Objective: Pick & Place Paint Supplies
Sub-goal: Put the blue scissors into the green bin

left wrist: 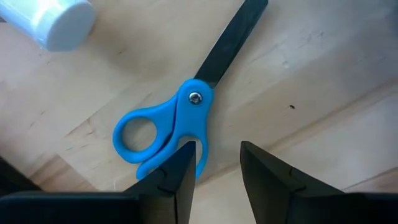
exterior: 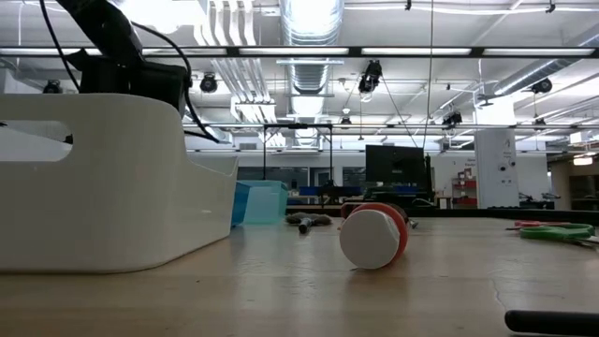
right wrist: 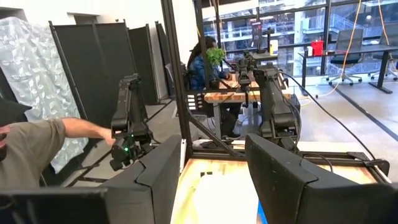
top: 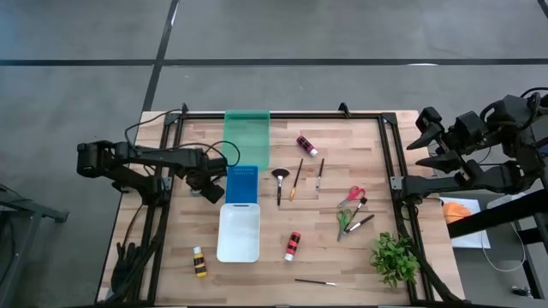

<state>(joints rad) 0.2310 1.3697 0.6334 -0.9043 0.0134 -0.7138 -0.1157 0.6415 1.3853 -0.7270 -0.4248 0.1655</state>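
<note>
Blue-handled scissors (left wrist: pixel 165 127) lie flat on the pale wood just beyond the left gripper (left wrist: pixel 214 168), whose two dark fingers stand apart with a gap between them, one fingertip (left wrist: pixel 186 163) over the edge of the handle loops, nothing clamped. A white bottle cap (left wrist: pixel 59 23) lies a little further on. From above, the left gripper (top: pixel 208 181) sits at the table's left side, just beside the blue tray (top: pixel 242 184), with the white tray (top: pixel 239 233) below it and the green tray (top: pixel 247 137) above. A yellow-banded bottle (top: pixel 199 262) lies near the white tray, an orange-banded bottle (top: pixel 293 245) to its right, a red-banded bottle (top: pixel 306 145) near the green tray. Brushes (top: pixel 296 180) lie mid-table; red scissors (top: pixel 353 195) and green scissors (top: pixel 343 222) lie further right, near the plant (top: pixel 395 258). The right gripper (top: pixel 430 144) waits off the table's right edge, fingers apart, holding nothing. In its wrist view a person's arm (right wrist: pixel 43 146) shows in the room beyond.
</note>
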